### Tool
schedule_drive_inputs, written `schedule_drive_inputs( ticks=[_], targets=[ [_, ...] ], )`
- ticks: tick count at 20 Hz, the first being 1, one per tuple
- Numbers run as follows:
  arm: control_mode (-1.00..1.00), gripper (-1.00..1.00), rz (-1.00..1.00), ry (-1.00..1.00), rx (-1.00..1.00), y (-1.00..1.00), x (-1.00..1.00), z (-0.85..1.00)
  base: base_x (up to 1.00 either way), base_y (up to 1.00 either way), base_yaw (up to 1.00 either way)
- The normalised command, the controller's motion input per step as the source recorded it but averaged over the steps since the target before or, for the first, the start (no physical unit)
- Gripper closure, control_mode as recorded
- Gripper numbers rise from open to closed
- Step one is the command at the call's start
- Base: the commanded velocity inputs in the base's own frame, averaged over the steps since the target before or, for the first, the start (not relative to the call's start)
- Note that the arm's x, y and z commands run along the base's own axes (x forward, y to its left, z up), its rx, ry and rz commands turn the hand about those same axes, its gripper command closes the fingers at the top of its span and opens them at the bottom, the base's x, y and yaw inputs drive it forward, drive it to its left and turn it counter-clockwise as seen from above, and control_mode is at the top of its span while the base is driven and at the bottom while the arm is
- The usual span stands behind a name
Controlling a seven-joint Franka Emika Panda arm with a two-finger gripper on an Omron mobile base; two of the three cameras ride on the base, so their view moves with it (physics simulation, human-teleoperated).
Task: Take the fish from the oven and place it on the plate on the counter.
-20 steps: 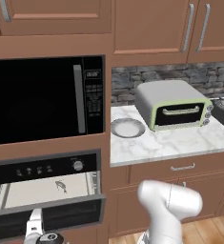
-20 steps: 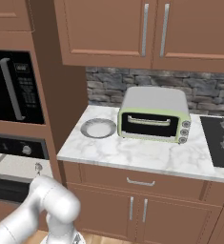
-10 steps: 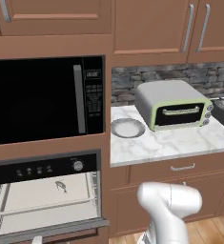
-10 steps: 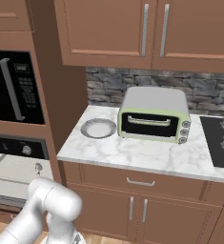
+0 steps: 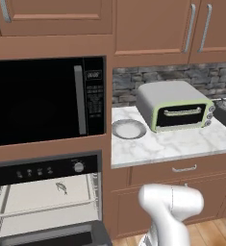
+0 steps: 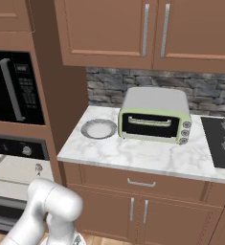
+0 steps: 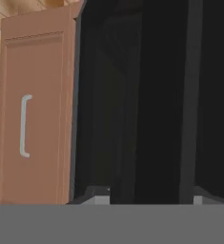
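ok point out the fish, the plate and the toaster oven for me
fish (image 5: 61, 187), left base view, on its small dark body on the oven tray
plate (image 5: 128, 129), left base view, on its pale centre
toaster oven (image 6: 154, 123), right base view, on its dark front window

Below the counter (image 5: 182, 144), the arm (image 5: 169, 206) is glossy white, built of rounded, tube-like segments with a bulbous elbow. A thin dark seam rings one joint. From the right base camera the arm (image 6: 49, 208) shows the same smooth white shell, softly shaded grey.

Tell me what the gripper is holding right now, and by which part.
Cannot be told. The fish lies untouched on the oven tray, so it is not held.
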Motion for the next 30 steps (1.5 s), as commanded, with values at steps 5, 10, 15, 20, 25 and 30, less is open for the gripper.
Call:
schedule_drive_inputs(
  ticks=[5,10,15,20,25,30],
  targets=[
    [-1.00,1.00,0.00,0.00,-0.04,0.00,-0.50,-0.26,0.00,0.00,0.00],
    [-1.00,1.00,0.00,0.00,0.00,0.00,-0.65,0.31,0.00,0.00,0.00],
    [-1.00,1.00,0.01,0.00,0.00,0.00,-0.99,0.31,0.00,0.00,0.00],
    [-1.00,1.00,0.01,-0.04,0.00,0.00,-0.99,0.48,0.00,0.00,0.00],
    [-1.00,1.00,0.03,-0.11,0.00,0.03,-0.62,0.82,0.00,0.00,0.00],
    [-1.00,1.00,0.02,-0.10,0.00,0.04,-0.02,0.80,0.00,0.00,0.00]
  ],
)
